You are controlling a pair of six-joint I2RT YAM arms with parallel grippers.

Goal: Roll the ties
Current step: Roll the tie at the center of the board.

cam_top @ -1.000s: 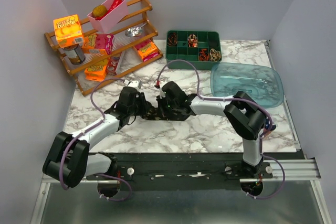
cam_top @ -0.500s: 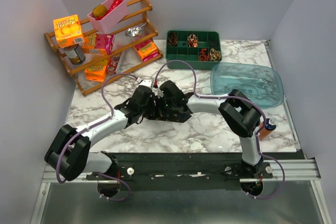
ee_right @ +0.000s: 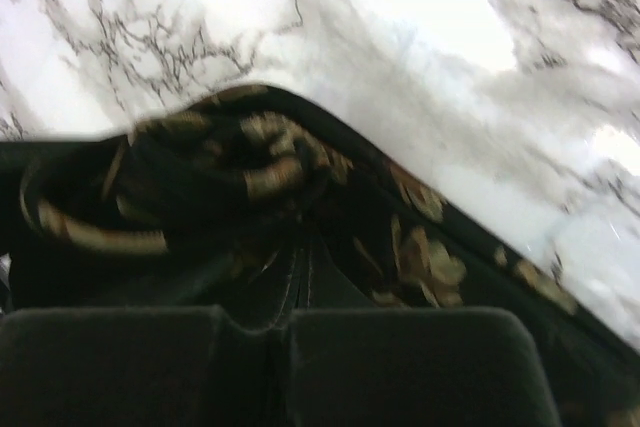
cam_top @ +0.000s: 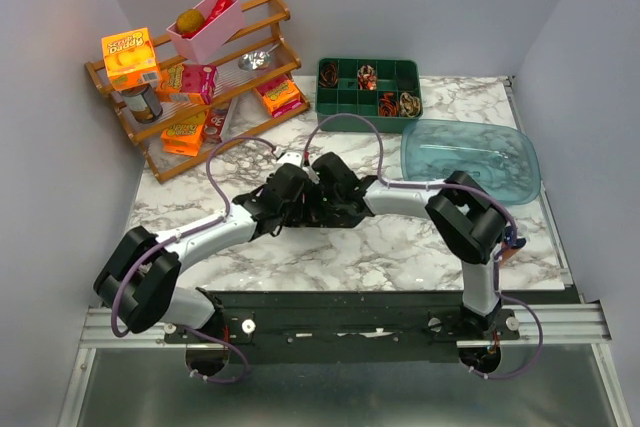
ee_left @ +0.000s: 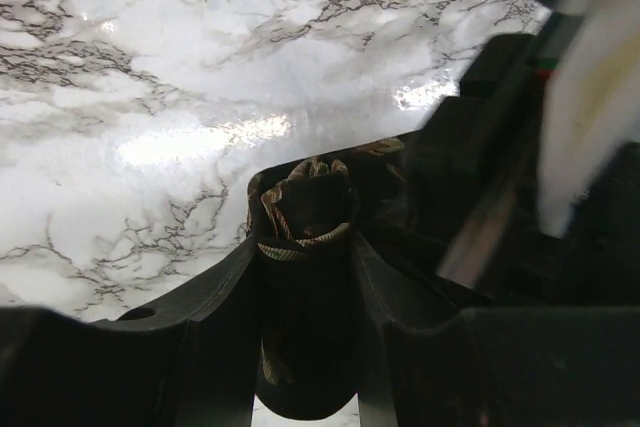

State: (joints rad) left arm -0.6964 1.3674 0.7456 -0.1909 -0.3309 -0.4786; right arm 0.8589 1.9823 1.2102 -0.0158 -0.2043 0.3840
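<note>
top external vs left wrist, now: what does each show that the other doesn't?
Only top external: the wooden rack of boxes, the green tray holding rolled ties, and the blue tub. Only left wrist: the tie coiled, seen up close with its tan pattern visible, sitting between the fingers of the left gripper. Both: the marble table and the right arm crowding in beside that gripper.

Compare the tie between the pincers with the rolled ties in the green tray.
The dark tie lies on the marble table; the rolled ties sit in the green tray. The dark tie is partly coiled, with a flat tail running out; the rolled ties are finished spirals. The dark tie is near-black with tan-gold figures; the rolled ties look redder brown. Both are coiled fabric.
</note>
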